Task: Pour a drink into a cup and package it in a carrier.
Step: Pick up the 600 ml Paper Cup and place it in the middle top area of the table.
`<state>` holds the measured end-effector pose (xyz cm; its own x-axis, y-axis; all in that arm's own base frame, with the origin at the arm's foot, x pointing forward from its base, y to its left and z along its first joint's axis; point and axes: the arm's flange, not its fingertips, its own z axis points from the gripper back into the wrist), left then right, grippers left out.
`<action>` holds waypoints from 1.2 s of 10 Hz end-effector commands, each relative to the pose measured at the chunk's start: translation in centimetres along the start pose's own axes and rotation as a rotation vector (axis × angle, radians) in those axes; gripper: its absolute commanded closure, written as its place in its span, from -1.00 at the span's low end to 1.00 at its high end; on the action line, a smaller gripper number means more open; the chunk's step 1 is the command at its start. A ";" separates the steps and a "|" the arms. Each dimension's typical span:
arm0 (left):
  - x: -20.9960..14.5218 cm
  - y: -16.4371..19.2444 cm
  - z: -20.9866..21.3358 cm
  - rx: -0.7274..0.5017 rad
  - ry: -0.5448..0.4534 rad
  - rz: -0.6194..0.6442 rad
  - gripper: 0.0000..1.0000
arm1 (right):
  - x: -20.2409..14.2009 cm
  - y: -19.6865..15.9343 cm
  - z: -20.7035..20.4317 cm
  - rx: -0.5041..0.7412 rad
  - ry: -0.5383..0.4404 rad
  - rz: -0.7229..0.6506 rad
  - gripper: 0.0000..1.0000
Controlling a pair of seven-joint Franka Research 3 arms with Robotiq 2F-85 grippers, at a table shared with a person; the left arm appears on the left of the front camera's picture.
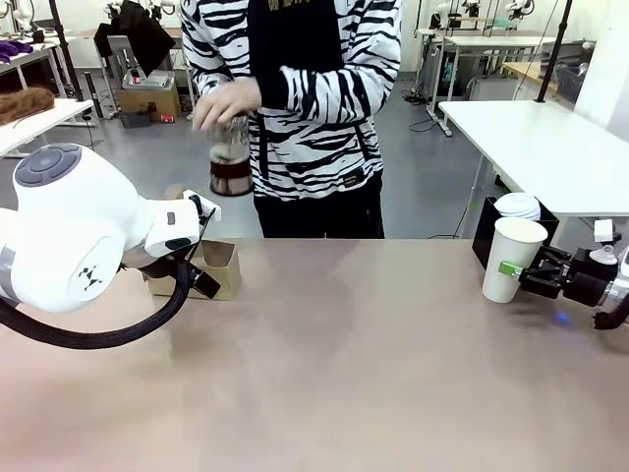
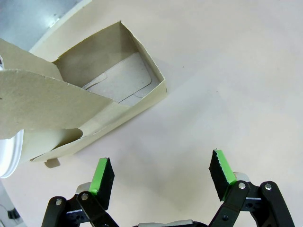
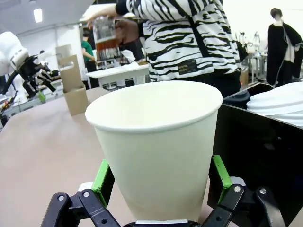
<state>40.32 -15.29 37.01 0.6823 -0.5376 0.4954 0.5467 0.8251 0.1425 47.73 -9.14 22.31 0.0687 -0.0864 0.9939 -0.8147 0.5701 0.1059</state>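
The white paper cup (image 1: 513, 258) stands upright on the table at the far right. My right gripper (image 1: 508, 269) reaches around its lower half. In the right wrist view the cup (image 3: 156, 142) stands between the green pads (image 3: 103, 177), and the jaws are wide open. The brown cardboard carrier (image 1: 218, 267) sits at the left rear of the table. My left gripper (image 2: 163, 175) hovers open just in front of the carrier (image 2: 111, 120), holding nothing. Across the table a person's hand holds a glass carafe (image 1: 231, 162) with the dark drink (image 3: 107, 46) in the air.
A black box (image 1: 488, 228) holding white lids (image 1: 517, 206) stands right behind the cup. The bulky left arm (image 1: 79, 231) covers part of the carrier. The person (image 1: 305, 108) stands at the table's far edge. The table's middle (image 1: 334, 354) is bare.
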 end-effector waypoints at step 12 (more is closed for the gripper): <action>0.0 0.1 0.0 -0.002 -0.001 0.003 -1.00 | 7.3 5.5 -2.6 -0.028 0.020 -0.018 -0.61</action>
<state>40.32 -15.28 37.01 0.6823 -0.5375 0.4954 0.5466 0.8252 0.1425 45.71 -6.74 27.40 0.0616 -0.0867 0.9943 -0.8192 0.5647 0.1000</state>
